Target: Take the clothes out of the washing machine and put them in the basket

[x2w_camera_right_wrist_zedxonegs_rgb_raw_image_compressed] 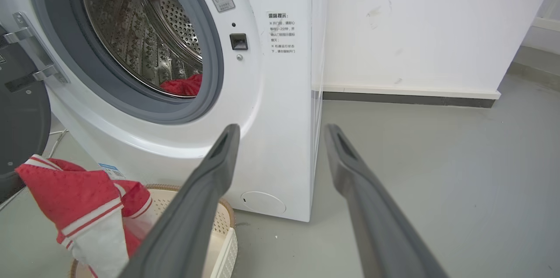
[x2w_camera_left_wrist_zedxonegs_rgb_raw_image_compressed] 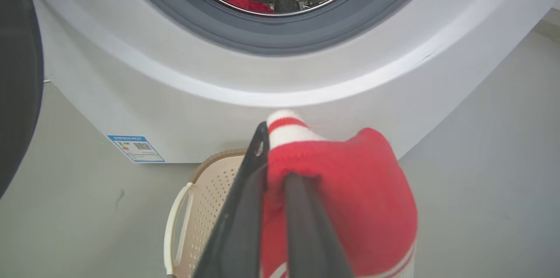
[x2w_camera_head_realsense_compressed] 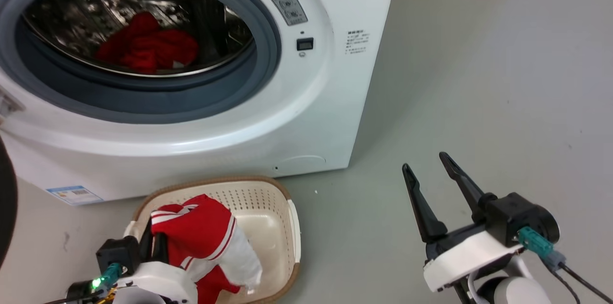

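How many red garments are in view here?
2. One heap lies in the drum; one garment hangs from the left pincer over the basket. The heap may hide more.

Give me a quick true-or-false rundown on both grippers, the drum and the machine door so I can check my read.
1. The left gripper is shut on a red garment above the basket. True.
2. The drum is empty. False: another red garment lies inside it.
3. The right gripper holds a garment. False: it is open and holds nothing, over the floor.
4. The washing machine has its door open. True.
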Motion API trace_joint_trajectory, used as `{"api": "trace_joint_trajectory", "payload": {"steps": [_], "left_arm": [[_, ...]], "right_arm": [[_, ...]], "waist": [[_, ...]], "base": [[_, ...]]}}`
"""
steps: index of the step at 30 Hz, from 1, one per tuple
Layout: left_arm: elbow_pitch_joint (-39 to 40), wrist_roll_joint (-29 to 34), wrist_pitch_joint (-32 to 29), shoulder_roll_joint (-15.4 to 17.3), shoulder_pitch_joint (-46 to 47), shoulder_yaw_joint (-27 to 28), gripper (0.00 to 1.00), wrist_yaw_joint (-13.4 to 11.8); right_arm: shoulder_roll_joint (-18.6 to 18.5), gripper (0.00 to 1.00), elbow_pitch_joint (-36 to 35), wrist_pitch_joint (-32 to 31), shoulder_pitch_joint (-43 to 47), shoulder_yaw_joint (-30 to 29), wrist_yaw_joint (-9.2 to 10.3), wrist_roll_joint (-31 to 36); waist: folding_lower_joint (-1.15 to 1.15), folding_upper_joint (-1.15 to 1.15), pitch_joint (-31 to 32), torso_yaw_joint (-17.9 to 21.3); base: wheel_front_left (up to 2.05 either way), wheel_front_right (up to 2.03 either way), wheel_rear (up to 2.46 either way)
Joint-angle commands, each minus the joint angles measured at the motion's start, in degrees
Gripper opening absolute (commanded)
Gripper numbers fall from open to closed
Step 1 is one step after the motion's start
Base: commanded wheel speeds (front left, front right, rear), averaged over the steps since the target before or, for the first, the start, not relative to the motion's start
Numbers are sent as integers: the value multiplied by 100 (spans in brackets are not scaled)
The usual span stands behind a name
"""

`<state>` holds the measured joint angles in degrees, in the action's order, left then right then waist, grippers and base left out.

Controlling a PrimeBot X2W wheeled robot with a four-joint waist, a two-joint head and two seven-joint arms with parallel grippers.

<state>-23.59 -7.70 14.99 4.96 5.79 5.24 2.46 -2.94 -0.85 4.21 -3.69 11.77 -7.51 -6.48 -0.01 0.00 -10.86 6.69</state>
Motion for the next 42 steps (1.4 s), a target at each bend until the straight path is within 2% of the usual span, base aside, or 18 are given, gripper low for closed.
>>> {"api": "trace_joint_trajectory", "payload": {"steps": [1,6,14,21,24,29,39,40,41,42], "left_arm": [[-100,36,27,-9,48,-23,0,-26],[-523,25,28,-12,414,-4,0,9],[-1356,97,22,235,1152,46,0,94],[-2396,156,22,537,1965,10,0,144],[-2731,150,22,606,2206,3,0,164],[-3723,171,-2,807,2826,-55,0,170],[-4519,37,13,883,3194,-42,0,173],[-4558,0,17,854,3193,-29,10,181],[-4596,7,21,826,3174,-53,44,202],[-4600,21,24,798,3157,-81,100,215]], "right_arm": [[12,100,-61,13,-167,11,4,23],[12,100,-101,111,-417,17,4,-29],[14,100,-94,331,-800,158,4,-148],[14,100,34,539,-1117,362,4,-282],[14,100,74,593,-1193,427,4,-308],[13,100,188,728,-1408,600,4,-390],[13,100,378,849,-1552,650,4,-463],[13,100,402,858,-1535,629,4,-460],[12,100,425,861,-1521,613,4,-454],[13,100,449,864,-1513,593,4,-448]], "waist": [[1,0,-310,99],[1,0,-1007,299],[1,0,-2000,597],[1,0,-2727,825],[1,0,-2882,870],[1,0,-3241,1018],[1,0,-3301,1101],[1,0,-3262,1086],[1,0,-3213,1067],[1,0,-3147,1041]], "base": [[0,0,0],[0,0,0],[0,0,0],[0,0,0],[0,0,0],[0,0,0],[0,0,0],[0,0,0],[0,0,0],[0,0,0]]}}
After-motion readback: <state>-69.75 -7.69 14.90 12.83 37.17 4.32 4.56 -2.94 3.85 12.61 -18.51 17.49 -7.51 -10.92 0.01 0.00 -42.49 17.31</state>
